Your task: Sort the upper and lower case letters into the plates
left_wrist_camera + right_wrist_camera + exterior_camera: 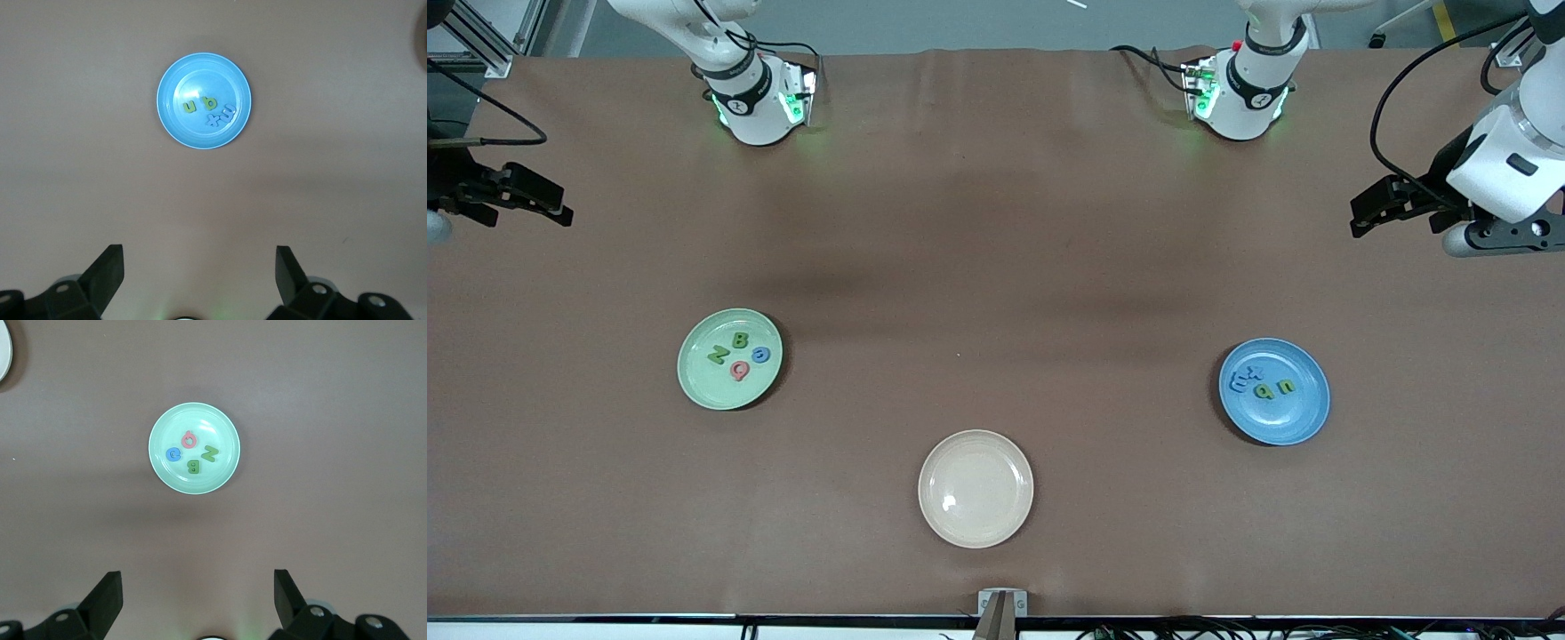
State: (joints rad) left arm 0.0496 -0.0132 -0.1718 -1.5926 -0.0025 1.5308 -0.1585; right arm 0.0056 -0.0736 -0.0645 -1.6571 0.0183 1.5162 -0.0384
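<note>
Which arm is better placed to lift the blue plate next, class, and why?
Probably the left. The left gripper hangs open over the table's left-arm end, where the blue plate holds its letters. The right gripper, also open, waits over the other end, near the green plate.

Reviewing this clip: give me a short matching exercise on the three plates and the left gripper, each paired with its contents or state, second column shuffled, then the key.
Column one:
1. mint green plate
2. blue plate
3. cream plate
4. left gripper

Column two:
A. holds nothing
B. open, up in the air over the left arm's end of the table
C. holds a green N, a green B, a blue letter and a pink letter
D. holds two green and two blue lower case letters

Pairs: 1-C, 2-D, 3-A, 4-B
</note>
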